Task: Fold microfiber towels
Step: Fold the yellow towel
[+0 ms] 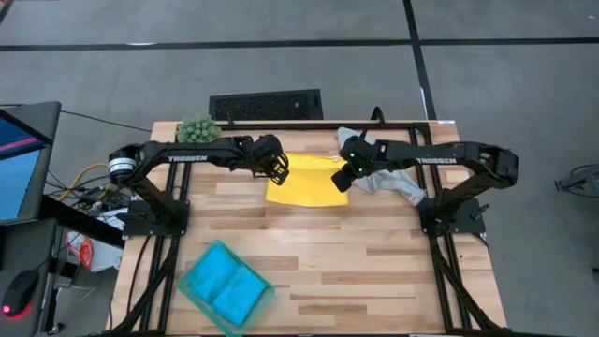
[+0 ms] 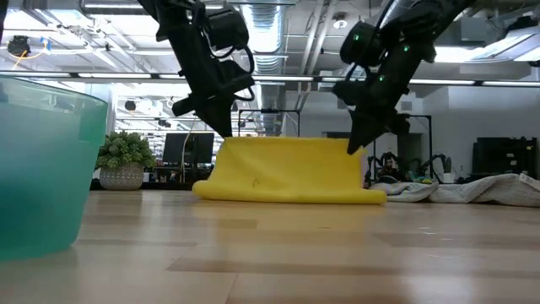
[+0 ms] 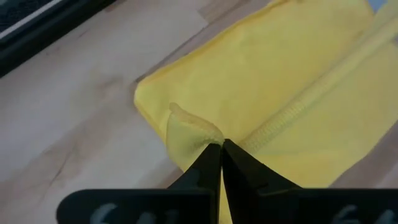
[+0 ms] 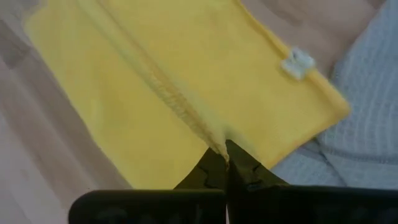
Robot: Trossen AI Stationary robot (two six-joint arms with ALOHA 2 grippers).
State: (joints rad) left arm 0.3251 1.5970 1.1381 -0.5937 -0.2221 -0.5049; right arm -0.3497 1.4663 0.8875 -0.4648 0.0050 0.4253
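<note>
The yellow towel lies at the far middle of the table, its near part raised as a sheet between my two grippers. My left gripper is shut on its left corner, my right gripper shut on its right corner. The light grey towel lies crumpled under my right arm. Blue towels lie in the teal basket at the near left. My left gripper pinches the towel's lifted left corner between its two fingers, coming from above and slanting down. The hemmed edge runs from there toward my right gripper, and the lower fold rests on the table. My right gripper pinches the towel's lifted right corner at the hemmed edge between its two fingers, slanting down from above. The cloth hangs below the fingers down to the table.
A small fuzzy green plant ball stands at the far left corner. A dark grille lies on the floor beyond the far edge. Bare wood stretches across the near middle and right of the table.
</note>
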